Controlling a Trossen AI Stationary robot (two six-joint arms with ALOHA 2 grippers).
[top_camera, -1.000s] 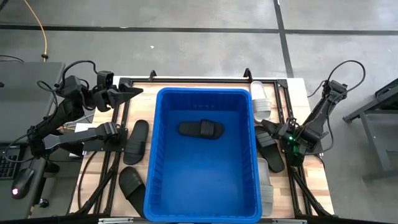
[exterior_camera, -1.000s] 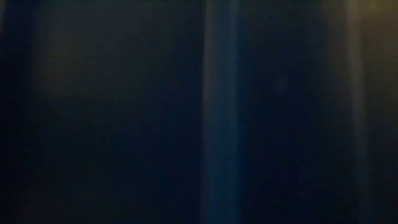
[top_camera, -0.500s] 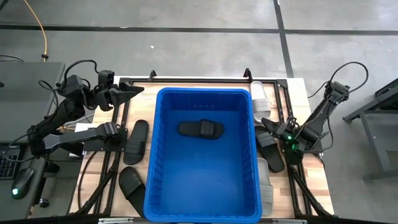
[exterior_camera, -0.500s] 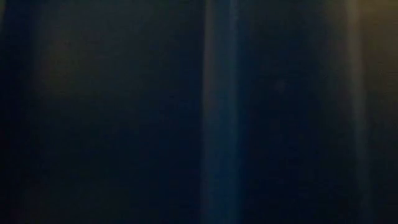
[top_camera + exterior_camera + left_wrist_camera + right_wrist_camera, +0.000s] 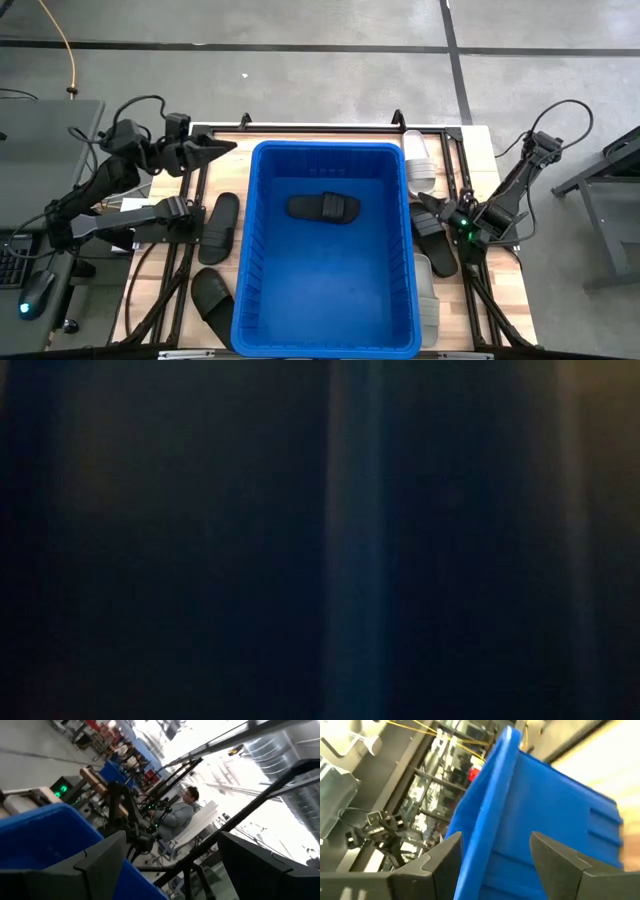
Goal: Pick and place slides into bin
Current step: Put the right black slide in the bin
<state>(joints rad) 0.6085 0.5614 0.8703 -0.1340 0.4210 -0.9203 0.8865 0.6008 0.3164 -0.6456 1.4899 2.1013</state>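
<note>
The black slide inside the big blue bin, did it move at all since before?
No. In the high view the matte black slip-on slide lies in the same spot, in the far half of the bright blue plastic bin, as before.

No text, label, brand, number or sign can be read anywhere in these views, neither on the bin (image 5: 325, 250), nor on the slides (image 5: 323, 207) in and around it, nor in the room behind.
</note>
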